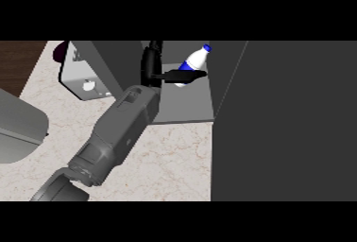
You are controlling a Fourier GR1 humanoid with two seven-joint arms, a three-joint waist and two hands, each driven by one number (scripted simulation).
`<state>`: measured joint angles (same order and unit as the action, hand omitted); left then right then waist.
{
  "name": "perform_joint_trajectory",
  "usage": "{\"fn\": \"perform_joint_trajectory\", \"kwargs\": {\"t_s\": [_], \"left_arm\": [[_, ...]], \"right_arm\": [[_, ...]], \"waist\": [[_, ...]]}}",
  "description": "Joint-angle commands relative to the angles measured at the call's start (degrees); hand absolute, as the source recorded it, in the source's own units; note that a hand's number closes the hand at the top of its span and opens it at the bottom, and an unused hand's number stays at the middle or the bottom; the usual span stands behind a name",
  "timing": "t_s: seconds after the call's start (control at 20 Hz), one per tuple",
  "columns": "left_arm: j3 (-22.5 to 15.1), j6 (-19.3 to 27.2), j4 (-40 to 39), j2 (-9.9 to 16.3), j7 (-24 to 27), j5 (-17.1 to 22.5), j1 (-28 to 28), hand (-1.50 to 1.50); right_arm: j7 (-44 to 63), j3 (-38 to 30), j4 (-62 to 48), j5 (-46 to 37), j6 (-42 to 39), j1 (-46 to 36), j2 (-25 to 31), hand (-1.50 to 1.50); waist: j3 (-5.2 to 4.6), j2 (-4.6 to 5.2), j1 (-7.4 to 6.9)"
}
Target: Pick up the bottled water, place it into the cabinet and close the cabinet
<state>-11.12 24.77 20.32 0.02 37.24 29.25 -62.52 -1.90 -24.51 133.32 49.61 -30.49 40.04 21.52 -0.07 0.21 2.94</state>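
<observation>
The bottled water (196,58) is white with a blue cap and a blue label, and it leans with its cap up and to the right. My left hand (155,71) is open around it, one black finger reaching across its lower part. Hand and bottle are inside the open cabinet (187,106), above its grey floor. The grey forearm (118,132) runs up from the lower left. A large dark cabinet door (293,118) stands open at the right. The right hand does not show.
A white appliance (82,79) stands left of the cabinet, with a dark purple object (61,51) behind it. A grey rounded object (17,127) lies at the left edge. Marble counter (174,160) stretches in front of the cabinet.
</observation>
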Motion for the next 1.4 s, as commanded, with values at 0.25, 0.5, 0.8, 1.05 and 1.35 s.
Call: {"fn": "perform_joint_trajectory", "kwargs": {"t_s": [0.25,0.5,0.8,1.05,1.35], "left_arm": [[-13.8,3.0,19.2,0.0,-3.9,7.2,13.0,-1.5],[-19.8,5.1,32.2,0.0,-3.4,6.5,24.7,-1.5],[-23.6,5.2,43.4,0.8,-2.7,5.3,36.6,-1.5],[-28.1,5.1,55.3,4.3,-4.9,4.9,45.9,-1.5],[-32.3,4.6,68.5,11.5,-8.8,3.2,52.1,1.5]], "right_arm": [[3.8,-0.3,10.6,-0.4,3.8,3.1,-3.3,-1.5],[4.1,-2.7,8.2,1.9,3.2,3.1,-2.5,-1.5],[4.7,-1.2,12.1,-0.3,4.3,3.5,-4.7,-1.5],[4.4,-5.6,9.7,2.8,1.8,3.5,-1.8,-1.5],[5.3,1.5,11.0,-4.4,-1.5,2.3,-3.7,1.5]], "waist": [[-0.02,-0.73,-1.68],[0.02,-0.84,-3.04],[0.0,-0.58,-3.1],[0.0,-0.64,-2.89],[0.02,-0.59,-3.09]]}}
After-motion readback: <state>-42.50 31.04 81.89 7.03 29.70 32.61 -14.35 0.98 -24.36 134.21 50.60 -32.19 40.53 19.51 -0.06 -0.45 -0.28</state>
